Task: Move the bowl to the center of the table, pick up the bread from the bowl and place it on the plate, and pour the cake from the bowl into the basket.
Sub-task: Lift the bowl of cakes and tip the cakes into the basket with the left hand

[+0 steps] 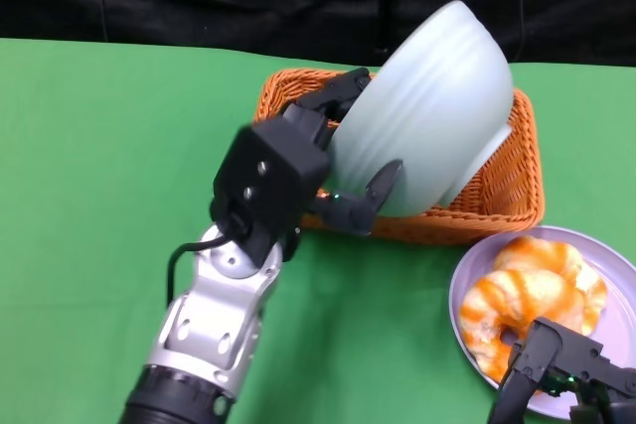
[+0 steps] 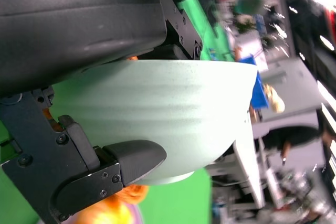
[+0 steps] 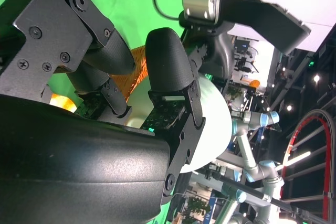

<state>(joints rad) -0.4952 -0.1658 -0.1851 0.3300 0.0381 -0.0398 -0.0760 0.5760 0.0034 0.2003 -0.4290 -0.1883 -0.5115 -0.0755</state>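
Observation:
My left hand grips the pale green bowl by its rim and holds it tipped steeply over the orange wicker basket, its mouth turned down and away toward the basket. In the left wrist view the bowl fills the frame with my fingers clamped on it. The cake is hidden from every view. The orange-and-white bread lies on the lilac plate at the lower right. My right hand hovers low over the plate's near edge, fingers closed and holding nothing.
The green tabletop spreads to the left and front of the basket. A black curtain closes off the far edge. The right wrist view shows other robot arms and equipment beyond the table.

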